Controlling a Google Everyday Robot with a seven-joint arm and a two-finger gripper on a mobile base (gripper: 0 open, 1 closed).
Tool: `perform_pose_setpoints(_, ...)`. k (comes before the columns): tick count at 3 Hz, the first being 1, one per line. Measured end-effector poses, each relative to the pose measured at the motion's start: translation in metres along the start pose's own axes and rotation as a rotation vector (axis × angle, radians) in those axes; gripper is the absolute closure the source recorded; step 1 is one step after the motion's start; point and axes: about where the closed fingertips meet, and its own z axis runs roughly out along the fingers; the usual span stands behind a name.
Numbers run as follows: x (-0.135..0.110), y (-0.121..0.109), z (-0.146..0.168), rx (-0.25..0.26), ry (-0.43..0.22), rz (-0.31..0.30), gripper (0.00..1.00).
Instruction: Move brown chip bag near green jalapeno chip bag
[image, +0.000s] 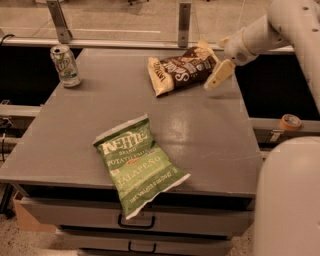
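The brown chip bag (181, 71) lies flat at the far right of the grey table (100, 110), its cream ends pointing left and right. The green jalapeno chip bag (138, 163) lies near the table's front edge, its white bottom edge hanging slightly over the front. My gripper (221, 58) is at the brown bag's right end, open, with one cream finger (218, 76) in front of the bag's end and the other behind it. The fingers are not closed on the bag.
A green and white soda can (65, 65) stands upright at the table's far left corner. An orange tape roll (290, 121) sits on a ledge to the right. Drawers (135, 220) are under the table. My pale body (290, 200) fills the lower right.
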Motion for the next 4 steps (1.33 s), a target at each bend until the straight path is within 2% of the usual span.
perform_pose_setpoints(1,0.002,-0.012,0.039,0.0,0.007,0.07,0.0)
perform_pose_setpoints(2,0.01,-0.017,0.062,-0.006,0.03,0.134,0.16)
perform_pose_setpoints(4,0.005,-0.019,0.057,-0.006,0.03,0.135,0.64)
